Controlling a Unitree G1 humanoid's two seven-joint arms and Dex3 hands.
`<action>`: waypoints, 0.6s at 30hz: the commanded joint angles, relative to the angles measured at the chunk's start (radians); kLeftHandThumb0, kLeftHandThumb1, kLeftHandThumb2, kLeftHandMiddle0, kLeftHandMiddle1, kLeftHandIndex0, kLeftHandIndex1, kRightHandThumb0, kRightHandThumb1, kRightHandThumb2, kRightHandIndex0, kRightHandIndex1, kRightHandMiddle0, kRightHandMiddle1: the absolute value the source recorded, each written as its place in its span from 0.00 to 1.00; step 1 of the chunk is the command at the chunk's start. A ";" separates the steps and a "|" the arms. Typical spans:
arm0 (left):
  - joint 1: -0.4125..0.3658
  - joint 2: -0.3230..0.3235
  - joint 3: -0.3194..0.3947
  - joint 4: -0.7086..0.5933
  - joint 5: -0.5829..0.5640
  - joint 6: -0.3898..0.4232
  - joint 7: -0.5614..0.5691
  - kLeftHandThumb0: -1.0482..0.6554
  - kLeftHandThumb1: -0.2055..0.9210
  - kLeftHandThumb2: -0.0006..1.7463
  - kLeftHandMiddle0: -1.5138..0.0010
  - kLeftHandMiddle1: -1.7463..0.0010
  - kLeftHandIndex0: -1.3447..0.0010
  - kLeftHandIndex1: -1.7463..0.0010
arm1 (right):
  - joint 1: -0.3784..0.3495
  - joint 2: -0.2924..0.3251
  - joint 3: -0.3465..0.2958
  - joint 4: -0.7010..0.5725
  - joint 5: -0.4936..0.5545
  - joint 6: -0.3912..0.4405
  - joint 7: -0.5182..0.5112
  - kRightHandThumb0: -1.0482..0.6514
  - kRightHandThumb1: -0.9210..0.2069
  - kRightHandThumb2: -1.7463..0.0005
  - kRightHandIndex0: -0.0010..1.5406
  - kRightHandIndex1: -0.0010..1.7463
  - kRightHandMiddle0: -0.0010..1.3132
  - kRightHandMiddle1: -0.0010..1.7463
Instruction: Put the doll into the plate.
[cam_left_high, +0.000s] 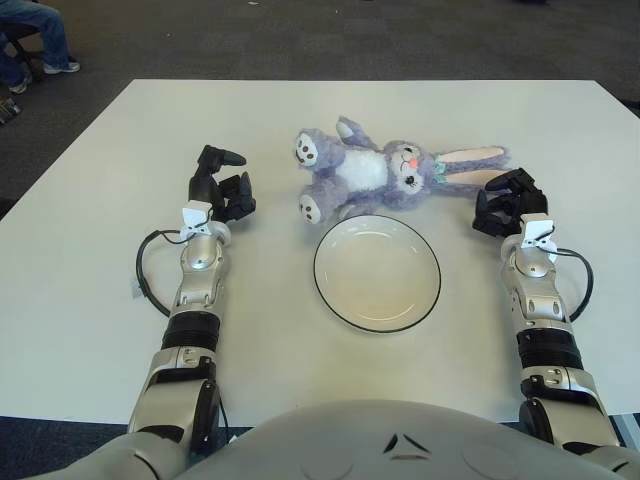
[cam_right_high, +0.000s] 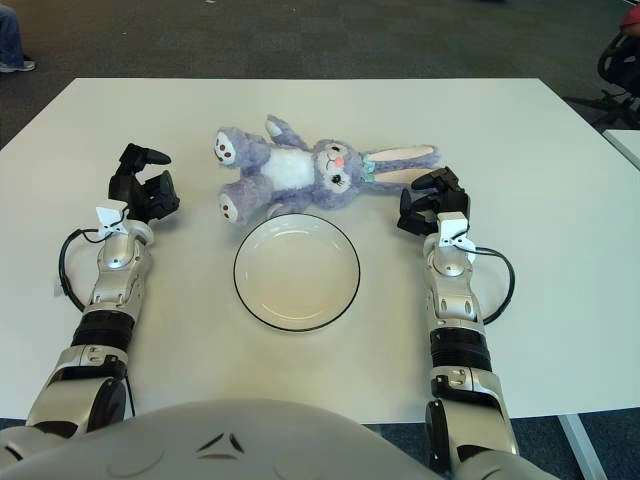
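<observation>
Dark carpet surrounds a white desk (cam_left_high: 90, 300) where nothing is done yet: the doll (cam_left_high: 385, 168) lies behind the empty plate (cam_left_high: 377, 272), ungrasped, the left hand (cam_left_high: 222, 188) and right hand (cam_left_high: 508, 203) seen loosely open at its sides.

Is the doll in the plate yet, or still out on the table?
Out. The doll lies on the table just beyond the empty plate's far rim.

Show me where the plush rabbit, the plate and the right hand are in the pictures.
plush rabbit (cam_left_high: 372, 168), left eye view, on its white belly.
plate (cam_left_high: 326, 290), left eye view, on the dark rim at its left edge.
right hand (cam_right_high: 428, 205), right eye view, on the black fingers beside the rabbit's ears.
</observation>
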 joint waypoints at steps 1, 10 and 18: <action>0.115 -0.066 -0.018 0.047 0.008 0.012 0.012 0.37 0.66 0.59 0.20 0.00 0.68 0.00 | 0.027 0.008 0.006 0.008 -0.016 0.035 0.008 0.61 0.54 0.24 0.33 1.00 0.38 0.99; 0.116 -0.064 -0.017 0.038 0.005 0.029 0.012 0.38 0.67 0.58 0.20 0.00 0.68 0.00 | 0.025 0.009 0.004 0.010 -0.020 0.032 0.014 0.61 0.55 0.23 0.33 1.00 0.38 0.99; 0.116 -0.064 -0.018 0.034 0.002 0.032 0.009 0.38 0.68 0.57 0.20 0.00 0.69 0.00 | 0.027 0.012 0.003 0.009 -0.020 0.029 0.020 0.61 0.56 0.23 0.34 1.00 0.39 0.99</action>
